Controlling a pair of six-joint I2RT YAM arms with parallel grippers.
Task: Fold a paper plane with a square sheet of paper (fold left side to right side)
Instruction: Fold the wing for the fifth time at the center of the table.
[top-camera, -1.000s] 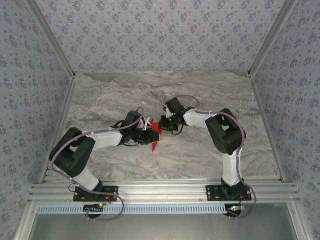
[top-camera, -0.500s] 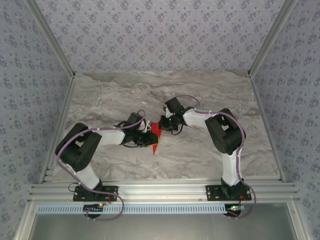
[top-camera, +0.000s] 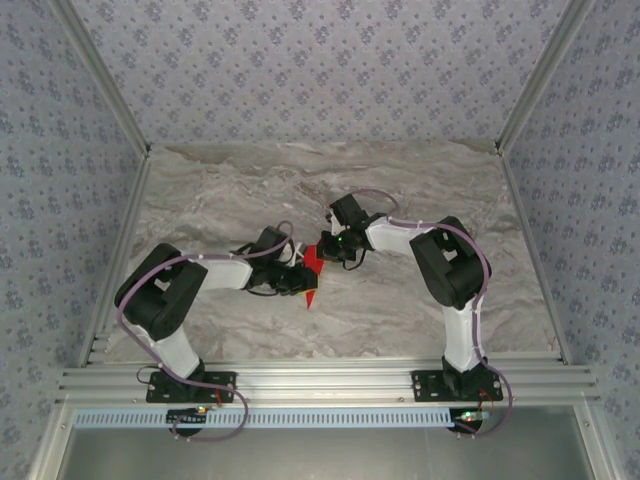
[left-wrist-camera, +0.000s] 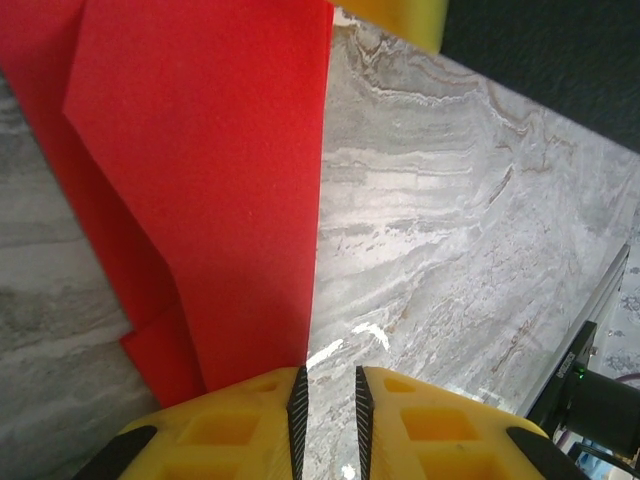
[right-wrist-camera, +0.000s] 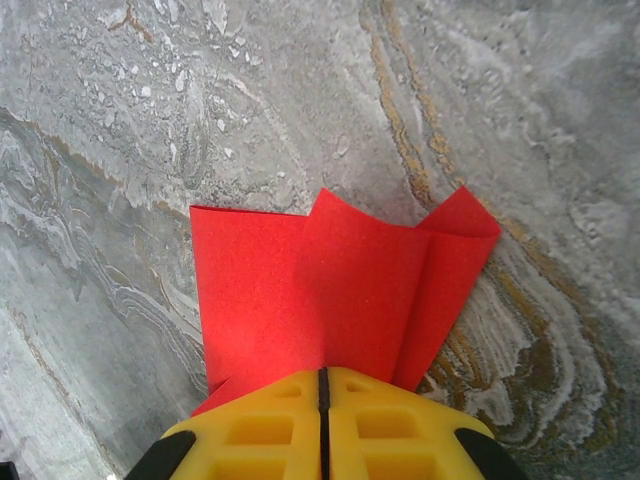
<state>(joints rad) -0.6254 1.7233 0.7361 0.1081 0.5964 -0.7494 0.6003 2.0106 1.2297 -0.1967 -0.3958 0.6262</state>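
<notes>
The red paper (top-camera: 312, 263), folded into a narrow pointed shape, lies mid-table between both arms with its tip toward the near edge. My right gripper (right-wrist-camera: 323, 375) is shut on the paper's (right-wrist-camera: 340, 290) far end, and two folded flaps rise ahead of it. My left gripper (left-wrist-camera: 328, 385) is open by a narrow gap that holds only bare table. The paper's (left-wrist-camera: 200, 180) straight folded edge runs just beside the left finger and passes under it. In the top view the left gripper (top-camera: 299, 281) sits at the paper's left side and the right gripper (top-camera: 327, 250) at its far right.
The marble table top (top-camera: 400, 180) is ringed by aluminium rails (top-camera: 320, 378) and patterned walls. The other arm's dark body (left-wrist-camera: 560, 70) shows at the upper right of the left wrist view.
The left arm's elbow has swung in and its gripper has slid a little toward the near side along the paper. The paper's tip has shifted slightly nearer. The right gripper has held still.
</notes>
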